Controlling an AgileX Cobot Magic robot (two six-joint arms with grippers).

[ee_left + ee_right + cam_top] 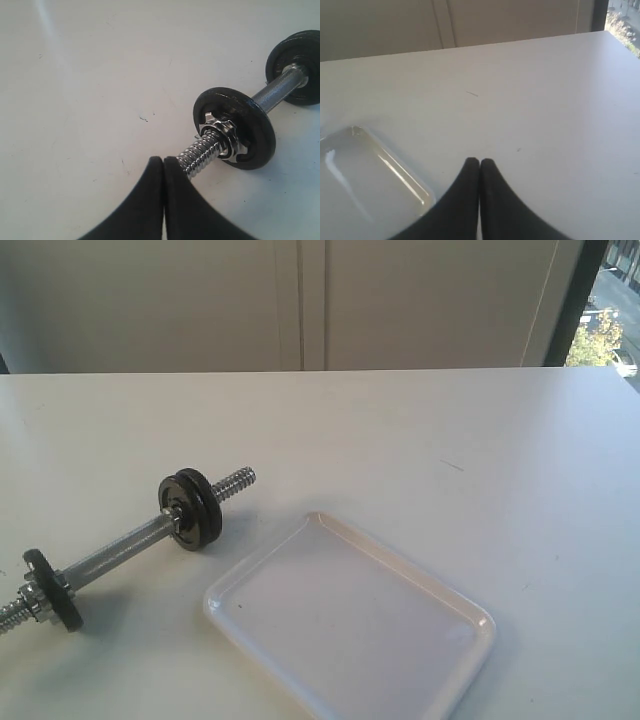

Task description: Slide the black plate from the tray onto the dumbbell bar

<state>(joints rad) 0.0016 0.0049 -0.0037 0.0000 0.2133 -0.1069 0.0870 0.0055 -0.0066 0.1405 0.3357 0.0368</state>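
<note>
White table [430, 430] with the tray, the dumbbell bar and two closed claws.
Nearest, the tray [340, 635] is laid at an angle on the matte top. Just beside it lies the dumbbell bar [110, 555], and the black plate [207, 498] is seen seated on its threaded end nearer the tray, pressed against a second disc [186, 518]. The left gripper [163, 161] is held fully closed on nothing beside the bar's other threaded tip. The right gripper [479, 162] is likewise closed and empty, by the tray's corner. Beyond the table, pale wall panels [300, 300] and a sunlit window [605, 320] are seen.
</note>
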